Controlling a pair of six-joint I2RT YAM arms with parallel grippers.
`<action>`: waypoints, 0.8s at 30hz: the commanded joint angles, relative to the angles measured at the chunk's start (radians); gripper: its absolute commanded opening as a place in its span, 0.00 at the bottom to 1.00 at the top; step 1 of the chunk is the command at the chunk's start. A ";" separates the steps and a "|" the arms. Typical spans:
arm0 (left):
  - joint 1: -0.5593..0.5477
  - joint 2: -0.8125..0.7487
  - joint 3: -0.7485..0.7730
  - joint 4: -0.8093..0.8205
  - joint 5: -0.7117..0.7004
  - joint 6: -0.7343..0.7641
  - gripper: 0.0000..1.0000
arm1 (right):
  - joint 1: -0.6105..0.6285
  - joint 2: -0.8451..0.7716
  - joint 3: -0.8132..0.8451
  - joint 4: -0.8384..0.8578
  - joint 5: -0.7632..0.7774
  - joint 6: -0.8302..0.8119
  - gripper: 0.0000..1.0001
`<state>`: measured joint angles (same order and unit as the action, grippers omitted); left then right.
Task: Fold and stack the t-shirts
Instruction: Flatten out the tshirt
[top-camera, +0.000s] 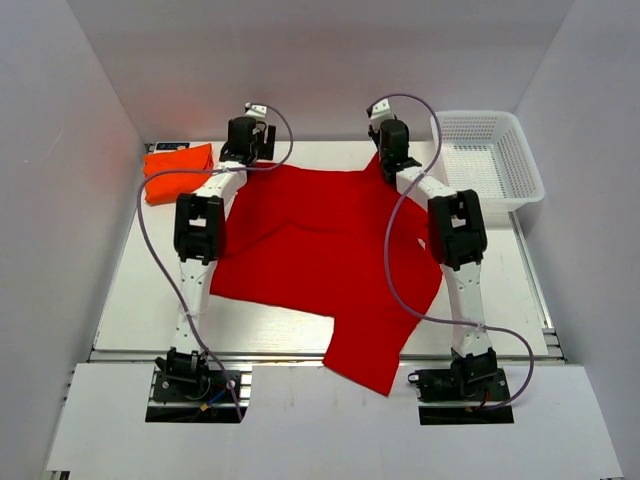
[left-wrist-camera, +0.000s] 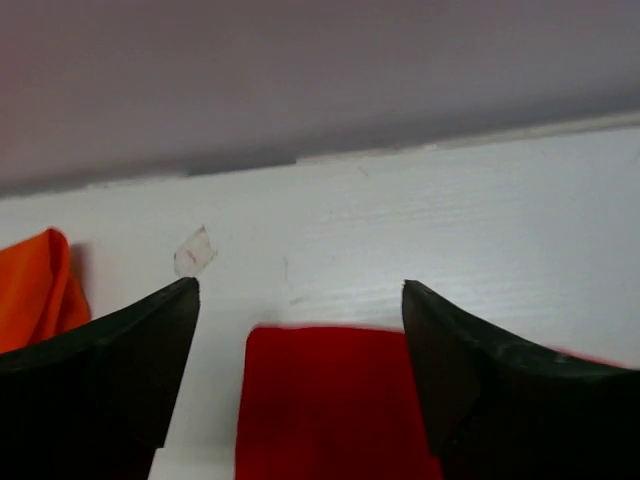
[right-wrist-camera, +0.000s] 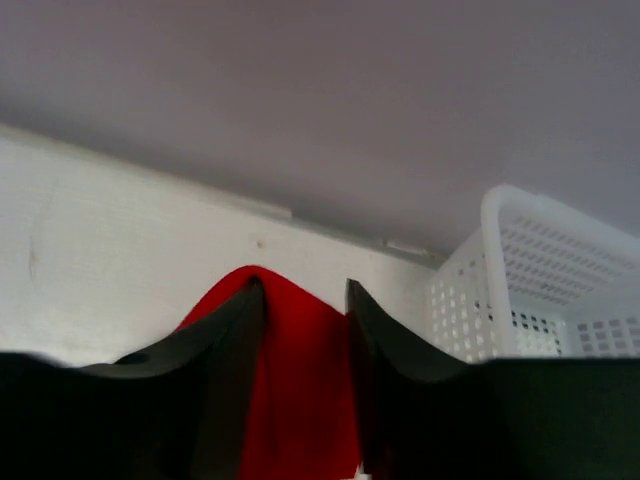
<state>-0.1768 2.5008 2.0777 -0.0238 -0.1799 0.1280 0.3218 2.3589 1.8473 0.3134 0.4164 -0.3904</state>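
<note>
**Red shirt** (top-camera: 320, 240), spread mostly flat over the middle of the tabletop (top-camera: 140, 290).

- **Handling:** It is soft, light, limp cotton. It should sag, crease and drag rather than hold any shape. It is best taken by pinching an edge or corner, at two points at once, not by the middle.
- **Direction:** The long axis runs from the far edge toward the near right corner, somewhat skewed. The near end hangs over the near edge. A crease crosses the left half, where the cloth seems doubled over. Which end carries the collar cannot be told.
- **Right jaws:** These stand close together at the far edge, right of centre. A peaked bunch of the red cloth (right-wrist-camera: 300, 400) rises between them, but they are opening and letting go of it.
- **Left jaws:** These stand wide apart, low over the shirt's far left corner (left-wrist-camera: 330, 400). The cloth lies between them and is not gripped.

**Orange shirt** (top-camera: 178, 172) lies folded in the far left corner, near the red shirt but apart from it. It shows at the left margin of the left wrist view (left-wrist-camera: 35, 290).

**Basket** (top-camera: 525, 160) stands at the far right corner, just beside the right jaws in the right wrist view (right-wrist-camera: 500, 260).
</note>
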 joint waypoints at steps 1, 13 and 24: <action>0.016 0.096 0.215 -0.013 -0.036 -0.016 1.00 | -0.001 0.112 0.142 0.121 -0.013 -0.091 0.48; 0.016 -0.270 -0.069 -0.230 0.039 -0.153 1.00 | 0.020 -0.248 0.051 -0.379 -0.132 0.299 0.90; -0.026 -0.790 -0.887 -0.156 0.338 -0.431 1.00 | 0.051 -0.676 -0.676 -0.551 -0.436 0.686 0.90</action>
<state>-0.1890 1.8118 1.3754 -0.2211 0.0113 -0.1825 0.3569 1.7031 1.3262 -0.1364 0.0814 0.1577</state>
